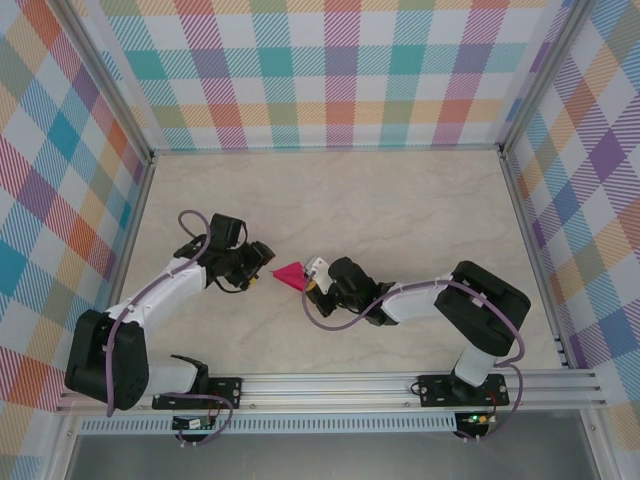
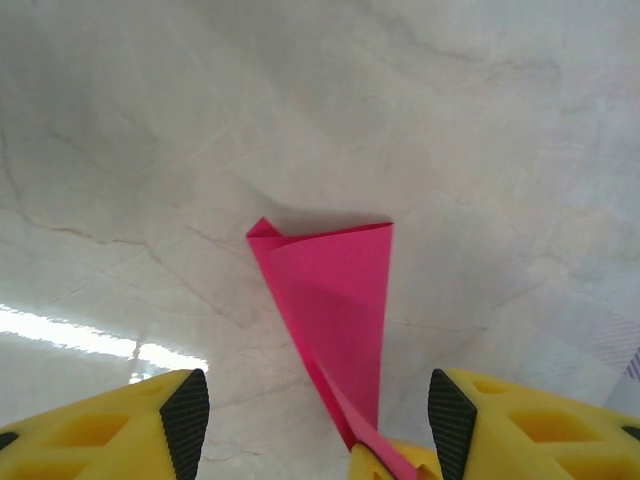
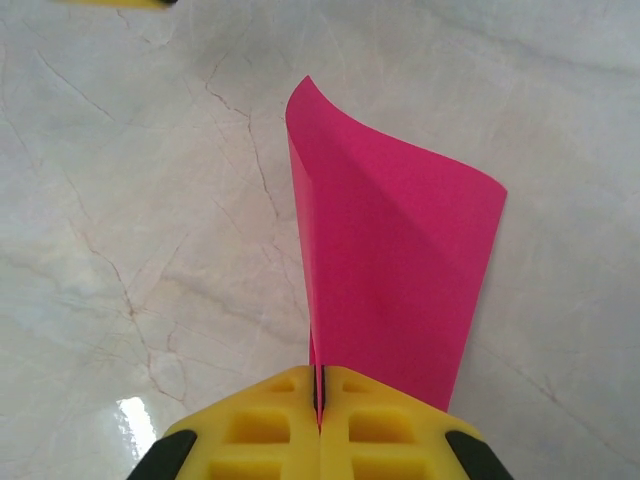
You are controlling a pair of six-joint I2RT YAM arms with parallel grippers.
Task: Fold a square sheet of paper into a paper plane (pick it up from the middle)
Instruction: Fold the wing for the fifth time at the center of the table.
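Note:
The square sheet of paper, magenta-pink, is folded into a narrow pointed dart, the paper plane point(image 1: 290, 273), held just above the marble table between the two arms. My right gripper point(image 3: 320, 390) is shut on the plane's narrow end, and the wide tail point(image 3: 400, 260) fans out ahead of it, curling at the top. My left gripper point(image 2: 318, 420) stands open, its black pads point(image 2: 185, 420) far apart on either side of the plane point(image 2: 335, 300) and clear of it. The yellow tip of the right gripper point(image 2: 400, 465) shows low between them. From above, the left gripper point(image 1: 266, 272) faces the right gripper point(image 1: 310, 284).
The beige marble tabletop point(image 1: 400, 210) stretches around both arms. Checked walls point(image 1: 330, 70) close in the back and both sides. An aluminium rail point(image 1: 330, 385) with the arm bases runs along the near edge.

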